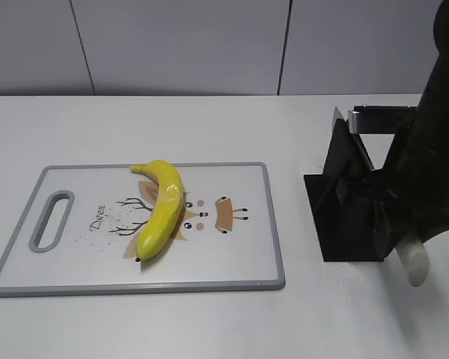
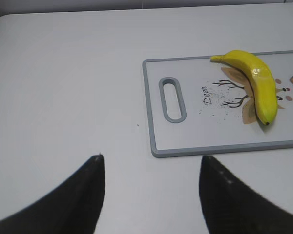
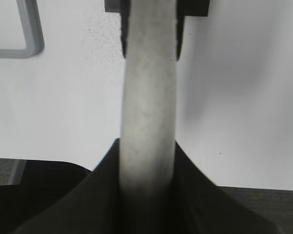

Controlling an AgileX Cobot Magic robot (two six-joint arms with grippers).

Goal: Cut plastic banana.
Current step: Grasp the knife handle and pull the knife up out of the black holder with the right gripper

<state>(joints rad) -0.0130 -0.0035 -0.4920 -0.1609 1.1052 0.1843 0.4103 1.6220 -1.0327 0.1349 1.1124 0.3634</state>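
The plastic banana [image 1: 162, 209] lies whole on the white cutting board [image 1: 239, 254], over its printed deer drawing. It also shows in the left wrist view [image 2: 256, 80], near the middle of the board [image 2: 185, 136]. My left gripper [image 2: 152, 157] is open and empty above the bare table, near the board's handle end. My right gripper [image 3: 146, 142] is shut on a white knife handle [image 3: 149, 87] that runs into a black knife holder [image 3: 190, 7]. In the exterior view the right gripper [image 1: 404, 239] is at the holder [image 1: 344, 217], with the handle's end [image 1: 416, 265] sticking out below. The blade is hidden.
The board has a grey rim and a grip slot [image 1: 51, 221] at its left end. The black holder stands to the right of the board, with a gap of white table between them. A grey wall runs behind the table.
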